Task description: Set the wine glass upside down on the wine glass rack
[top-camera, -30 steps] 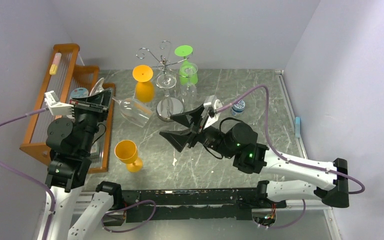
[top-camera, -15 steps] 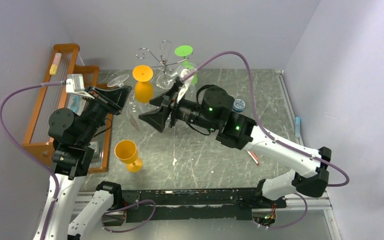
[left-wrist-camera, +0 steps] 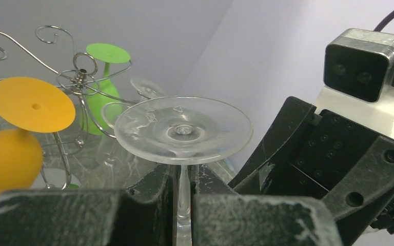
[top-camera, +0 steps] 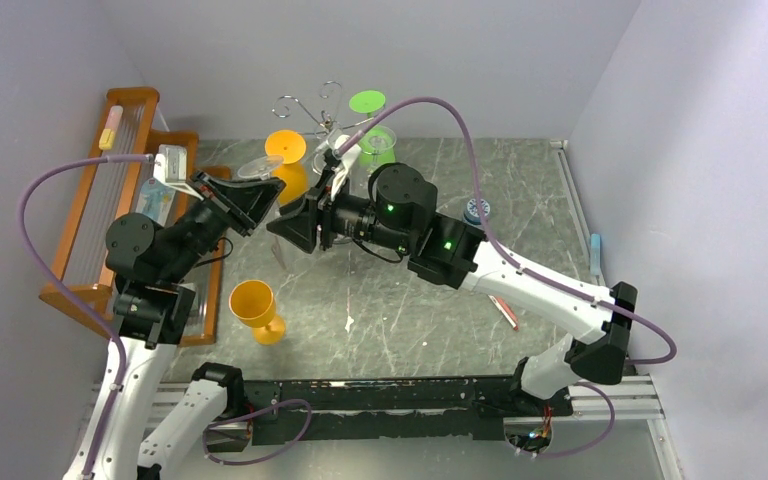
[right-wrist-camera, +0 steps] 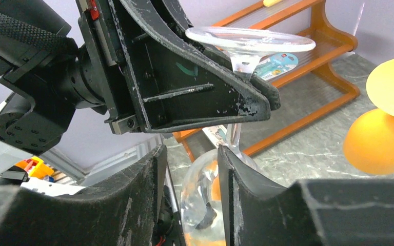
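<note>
While the left jaws [left-wrist-camera: 183, 210] stay clamped shut on the stem of the clear wine glass [left-wrist-camera: 183, 130], it hangs foot-up and bowl-down in the air, level with the wine glass rack [top-camera: 325, 120] but not on it. The right jaws [right-wrist-camera: 191, 151] stand partly open just short of the bowl below the left jaws. A slit of daylight shows on one side, so they are not closed on it.

Beyond both pairs of jaws, the chrome arms carry an orange glass [top-camera: 285, 147] and a green glass [top-camera: 368, 102], both hung upside down. Behind the left jaws, the wooden rack [top-camera: 120, 130] holds a small blue-printed thing [right-wrist-camera: 274, 59] I cannot make out. Beneath the jaws, an orange goblet [top-camera: 253, 303] stands upright on the desk [top-camera: 410, 320].

A second ago the glass hung tipped by the wooden rack. The right jaws gaped wide nearer the chrome base. Both have since drawn closer together.
</note>
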Motion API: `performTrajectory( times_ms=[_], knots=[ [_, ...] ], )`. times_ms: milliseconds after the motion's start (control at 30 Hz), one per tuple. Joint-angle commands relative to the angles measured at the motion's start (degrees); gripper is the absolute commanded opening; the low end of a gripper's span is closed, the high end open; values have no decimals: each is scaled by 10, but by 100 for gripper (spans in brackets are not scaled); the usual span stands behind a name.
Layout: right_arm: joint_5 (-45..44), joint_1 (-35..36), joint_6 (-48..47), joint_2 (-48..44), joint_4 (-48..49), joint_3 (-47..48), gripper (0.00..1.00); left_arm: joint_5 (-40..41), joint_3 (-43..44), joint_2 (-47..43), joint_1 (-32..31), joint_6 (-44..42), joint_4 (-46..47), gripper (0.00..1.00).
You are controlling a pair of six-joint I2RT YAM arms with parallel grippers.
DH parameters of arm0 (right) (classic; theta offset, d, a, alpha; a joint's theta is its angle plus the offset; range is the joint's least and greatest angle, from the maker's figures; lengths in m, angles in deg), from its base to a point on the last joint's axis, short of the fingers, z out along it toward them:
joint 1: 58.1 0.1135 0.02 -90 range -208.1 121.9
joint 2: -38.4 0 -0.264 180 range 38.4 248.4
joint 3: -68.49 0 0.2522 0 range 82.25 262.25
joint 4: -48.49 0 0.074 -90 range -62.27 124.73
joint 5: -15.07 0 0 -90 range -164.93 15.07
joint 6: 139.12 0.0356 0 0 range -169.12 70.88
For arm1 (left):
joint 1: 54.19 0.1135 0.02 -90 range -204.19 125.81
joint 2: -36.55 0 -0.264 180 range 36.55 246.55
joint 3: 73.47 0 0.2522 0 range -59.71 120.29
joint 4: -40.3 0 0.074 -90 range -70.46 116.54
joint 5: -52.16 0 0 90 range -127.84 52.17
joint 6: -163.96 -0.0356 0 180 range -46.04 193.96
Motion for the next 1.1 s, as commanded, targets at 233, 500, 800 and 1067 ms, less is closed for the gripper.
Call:
performTrajectory(
  times_ms=[233,500,800,1067],
  knots=[
    [-16,-2,-25,16,20,-22,32,-62,-5,-7,5,33,65,5],
    [-33,-4,-44,-41,64,-63,42,-28,0,-14,5,14,37,5],
    [-37,-5,-32,-41,54,-64,56,-46,-5,-14,5,23,59,5],
    [-9,-9,-20,-10,60,-39,49,-119,-9,-6,5,35,101,5]
  ],
)
